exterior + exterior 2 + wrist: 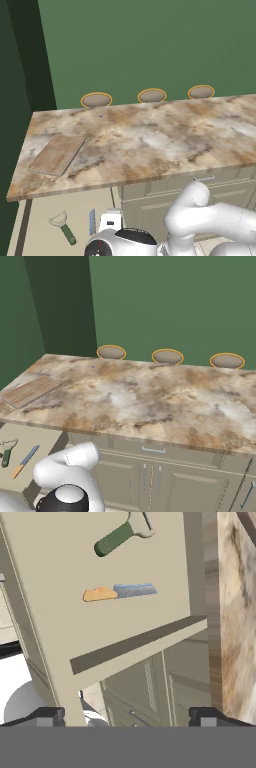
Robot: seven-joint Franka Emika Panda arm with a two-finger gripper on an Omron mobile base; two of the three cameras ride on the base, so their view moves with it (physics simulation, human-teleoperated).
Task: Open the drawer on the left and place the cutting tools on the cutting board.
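Presently the drawer (pixel 65 612) stands pulled out beneath the left end of the bench (pixel 150 145), its beige floor exposed. Taking the drawer as landmark and reading the hand view left to right: the pincer (pixel 127 714) looks over the drawer's near wall, its two tips set wide apart at either side, released, holding nothing and touching nothing that can be seen. Ahead of it, on the drawer floor, lies the knife (pixel 120 592), orange handle toward the left, blue-grey blade toward the right, so its long axis runs across the line of approach. Beyond the knife, further from the pincer, lies the green-handled tool (pixel 120 534), tilted, handle lower left, pale metal head upper right. The two tools are near each other but apart.

The cutting board (pixel 57 154) rests flat on the bench above the drawer, at the bench's left end, bare.

Judgement: the knife is the nearer piece; the jaws appear to need to straddle its handle crosswise.
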